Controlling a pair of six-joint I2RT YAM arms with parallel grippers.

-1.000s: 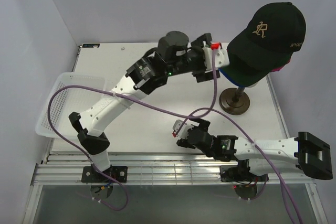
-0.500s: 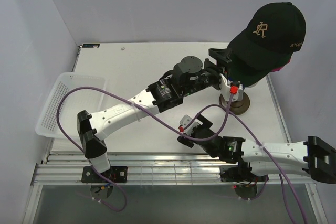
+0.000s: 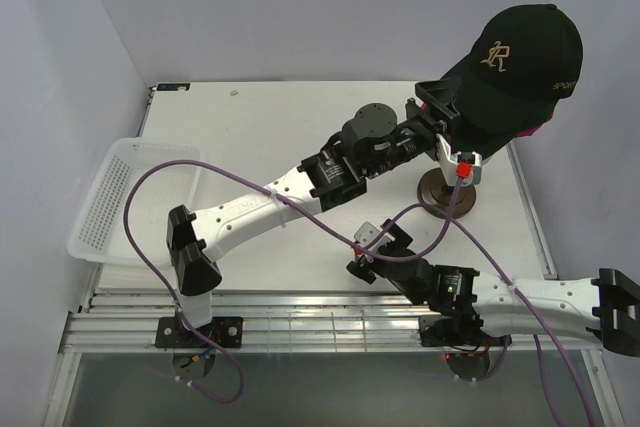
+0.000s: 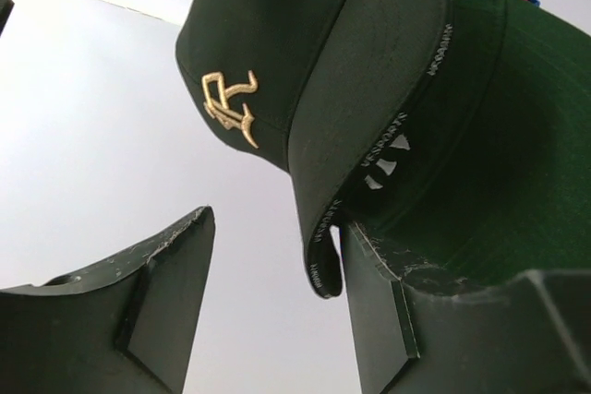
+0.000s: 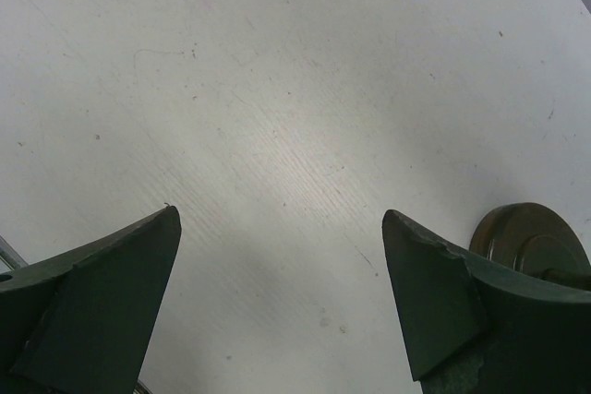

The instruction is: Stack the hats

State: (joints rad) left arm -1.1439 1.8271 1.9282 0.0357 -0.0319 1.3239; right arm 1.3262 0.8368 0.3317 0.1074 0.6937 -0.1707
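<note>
Swings the left gripper (image 3: 447,119) farther right than a second ago, up under the hats (image 3: 505,72) stacked at the far right. Holds its jaws spread, with the black cap (image 4: 277,43) brim edge hanging between them, just beside the right finger, and the green cap (image 4: 480,136) beneath, probably to square the stack. Parks the right gripper (image 5: 277,228), jaws apart, low over the table (image 5: 277,89) near the stand base (image 5: 531,242).

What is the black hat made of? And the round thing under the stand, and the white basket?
The black cap looks like matte woven fabric: fine weave, a stitched gold emblem. The round base seems metal, brownish with a dull sheen, though painted plastic is possible. The basket looks like white plastic mesh, with rows of little holes.
</note>
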